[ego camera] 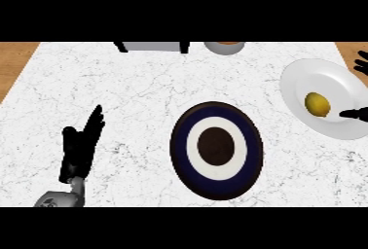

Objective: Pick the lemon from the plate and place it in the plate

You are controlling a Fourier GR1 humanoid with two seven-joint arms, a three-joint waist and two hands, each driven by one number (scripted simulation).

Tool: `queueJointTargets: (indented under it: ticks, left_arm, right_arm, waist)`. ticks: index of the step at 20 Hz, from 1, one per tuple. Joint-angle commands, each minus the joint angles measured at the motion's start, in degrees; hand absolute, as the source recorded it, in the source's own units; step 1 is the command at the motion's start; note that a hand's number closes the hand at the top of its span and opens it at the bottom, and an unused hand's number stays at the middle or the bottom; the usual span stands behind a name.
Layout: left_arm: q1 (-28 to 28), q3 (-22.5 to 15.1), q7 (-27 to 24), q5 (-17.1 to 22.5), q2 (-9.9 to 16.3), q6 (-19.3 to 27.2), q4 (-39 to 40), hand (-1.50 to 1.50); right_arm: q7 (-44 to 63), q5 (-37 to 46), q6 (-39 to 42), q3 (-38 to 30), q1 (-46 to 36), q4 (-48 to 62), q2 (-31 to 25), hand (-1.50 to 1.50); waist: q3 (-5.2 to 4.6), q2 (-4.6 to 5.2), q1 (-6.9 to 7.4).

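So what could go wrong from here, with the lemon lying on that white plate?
The lemon is round, so it might roll away across the white plate if a finger nudges it. The right hand shows only partly at the view's right edge, fingers all to the right of the lemon, so a closing grip could miss. The white plate also runs to that edge and might get pushed.

White marble counter (144, 87), wooden edges (14, 63)

- A lemon (318, 104) lay on the white plate (309, 78).
- The right hand (356, 114) was to the right of it at the edge.
- The left hand (81, 146) rested open, well apart from the dark ringed plate (215, 181).
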Motion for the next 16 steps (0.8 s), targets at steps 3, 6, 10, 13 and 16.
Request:
queueJointTargets:
  ticks: [3,6,10,13,16]
  left_arm:
    - [-0.1,0.8,0.2,0.7,0.7,-1.4,-0.2,0.0]
    - [-2.1,1.4,0.4,0.6,0.4,-1.0,1.2,0.0]
    - [0.5,0.0,-1.5,-0.6,-0.3,-0.8,0.4,0.0]
    - [-0.4,0.3,-0.1,-0.9,-0.4,-0.5,1.3,0.0]
    - [-1.3,0.6,2.1,-0.4,-0.1,-0.9,-1.3,0.0]
  right_arm:
    - [-5.3,-3.2,9.0,-2.8,4.5,1.2,-2.9,-1.5]
    - [-5.7,-3.9,9.9,-3.3,4.7,0.6,-2.5,-1.5]
    - [-4.8,-3.7,7.8,-2.7,3.7,-0.7,-0.4,-1.5]
    - [-9.0,-3.2,7.6,-2.0,7.1,-1.6,0.8,-1.5]
    - [-8.3,-3.5,7.8,-2.1,7.3,-1.5,-1.0,-1.5]
  waist:
    - [0.03,0.23,0.3]
    - [0.08,0.43,0.5]
    - [0.05,0.34,1.11]
    - [0.06,0.26,0.64]
    - [0.05,0.12,0.64]
